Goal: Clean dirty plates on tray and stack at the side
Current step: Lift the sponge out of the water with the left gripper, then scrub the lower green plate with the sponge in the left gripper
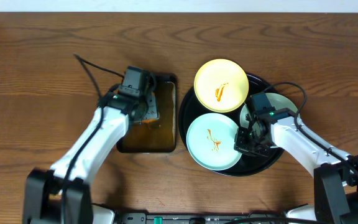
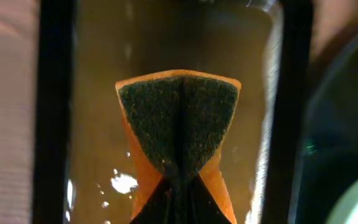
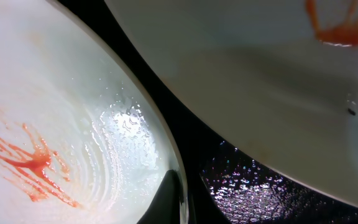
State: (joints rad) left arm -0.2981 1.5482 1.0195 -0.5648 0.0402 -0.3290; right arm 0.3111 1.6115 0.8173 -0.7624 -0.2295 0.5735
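Note:
On the round black tray lie three plates. A pale yellow plate with an orange smear is at the back. A mint-blue smeared plate lies front left, and a third pale plate shows partly under my right arm. My right gripper is shut on the right rim of the front mint-blue plate, one finger over its wet inner face. The third plate fills the upper right of the right wrist view. My left gripper is shut on an orange sponge, its dark green scouring face outward.
A dark rectangular pan holding brownish water sits left of the tray, under my left gripper. The black tray floor glistens wet between the plates. Bare wooden table surrounds both.

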